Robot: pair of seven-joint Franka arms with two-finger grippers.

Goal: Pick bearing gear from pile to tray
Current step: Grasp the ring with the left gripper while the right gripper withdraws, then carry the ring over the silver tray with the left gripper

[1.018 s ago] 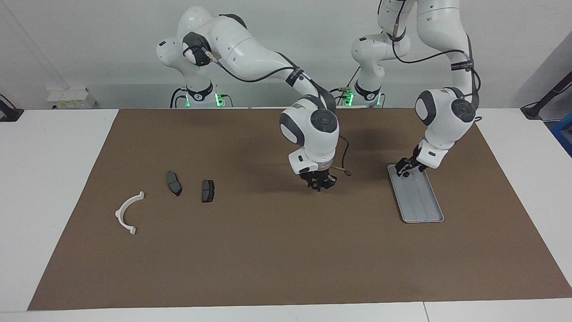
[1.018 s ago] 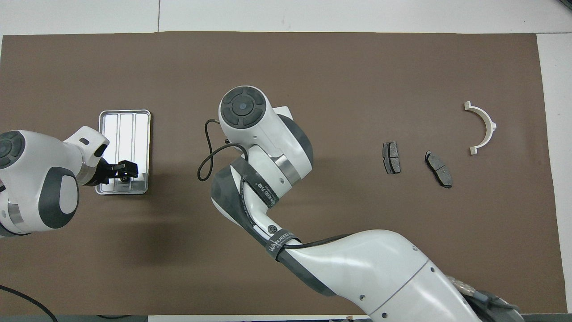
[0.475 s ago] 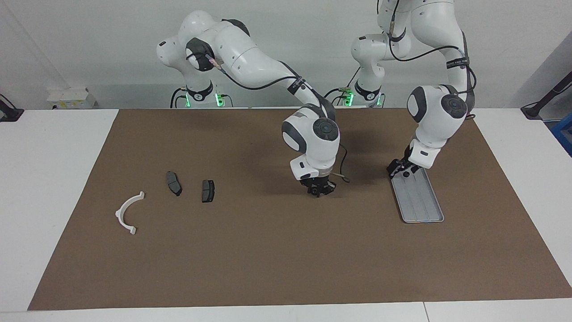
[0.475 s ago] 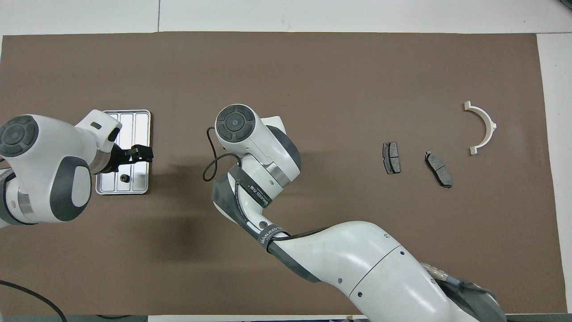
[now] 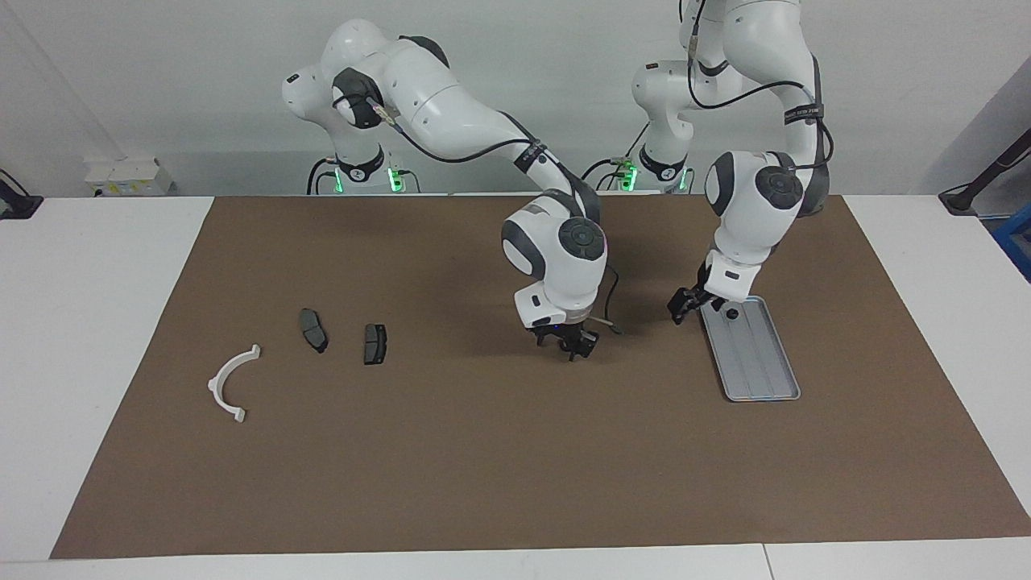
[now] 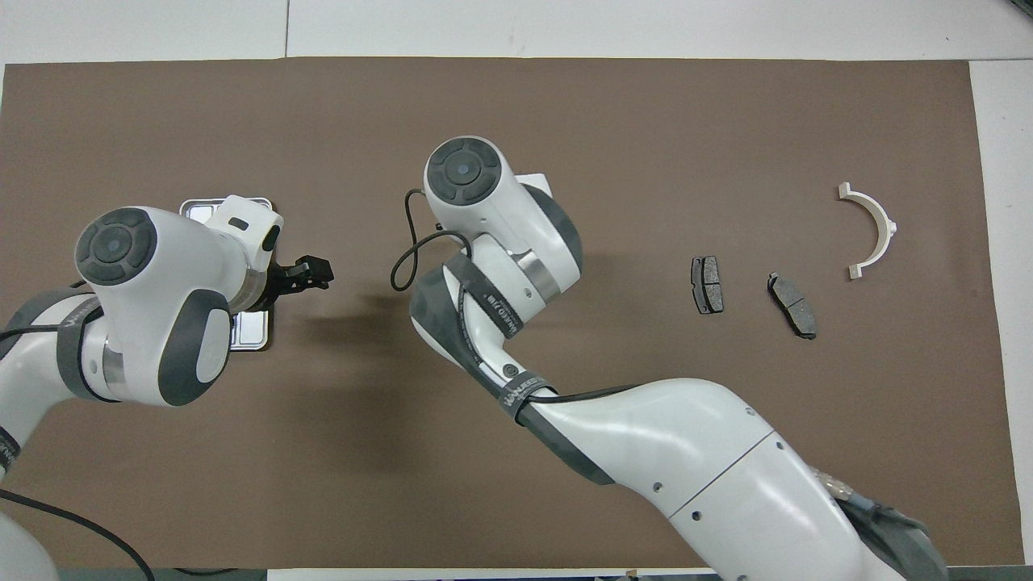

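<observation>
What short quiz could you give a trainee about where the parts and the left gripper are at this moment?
1. True or false: a small black round piece lies in the tray.
2. How many brake pads lie on the brown mat?
3. Choose one. The left gripper is over:
A. the middle of the tray
B. the mat, just beside the tray
C. the white bracket

Key: 1 true; 2 two; 3 B.
</observation>
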